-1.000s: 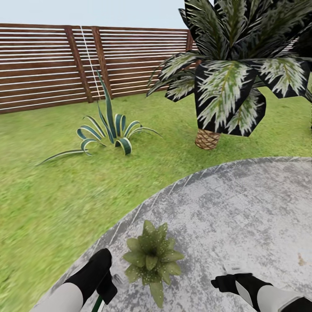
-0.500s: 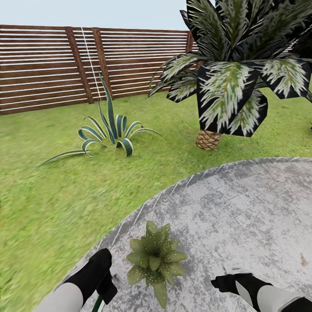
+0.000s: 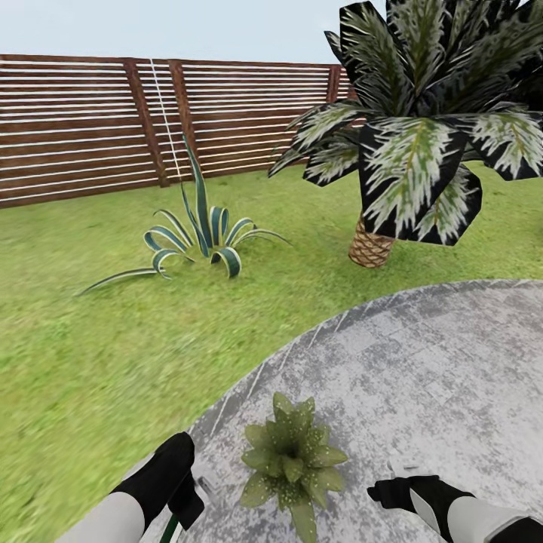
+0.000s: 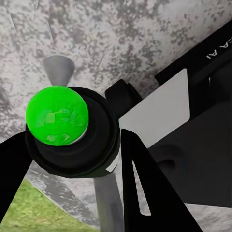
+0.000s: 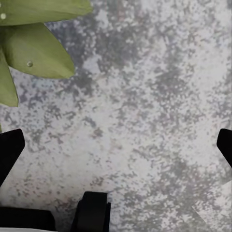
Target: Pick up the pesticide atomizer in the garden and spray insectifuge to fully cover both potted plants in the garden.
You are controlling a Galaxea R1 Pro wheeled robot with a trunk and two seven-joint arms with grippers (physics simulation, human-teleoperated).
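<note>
My left gripper (image 3: 183, 494) is low on the left of the head view, shut on the pesticide atomizer (image 3: 172, 529). In the left wrist view the atomizer (image 4: 57, 115) shows a bright green cap, a black collar and a grey nozzle, with the left gripper (image 4: 72, 142) closed around the collar. One potted plant (image 3: 294, 464), a low rosette of speckled green leaves, sits on the paving just right of that gripper. My right gripper (image 3: 388, 490) hovers open to the plant's right. In the right wrist view the gripper (image 5: 116, 145) holds nothing, and the plant's leaves (image 5: 34, 53) are beside it.
The grey stone paving (image 3: 422, 362) curves into the green lawn (image 3: 90, 347). A striped agave (image 3: 200, 234) grows on the grass ahead on the left. A tall palm (image 3: 415, 136) stands at the right. A brown slat fence (image 3: 83, 128) closes the back.
The whole head picture has shifted right and down a little, so the camera moved. Both arms keep their places in the picture, and the left gripper still holds the atomizer.
</note>
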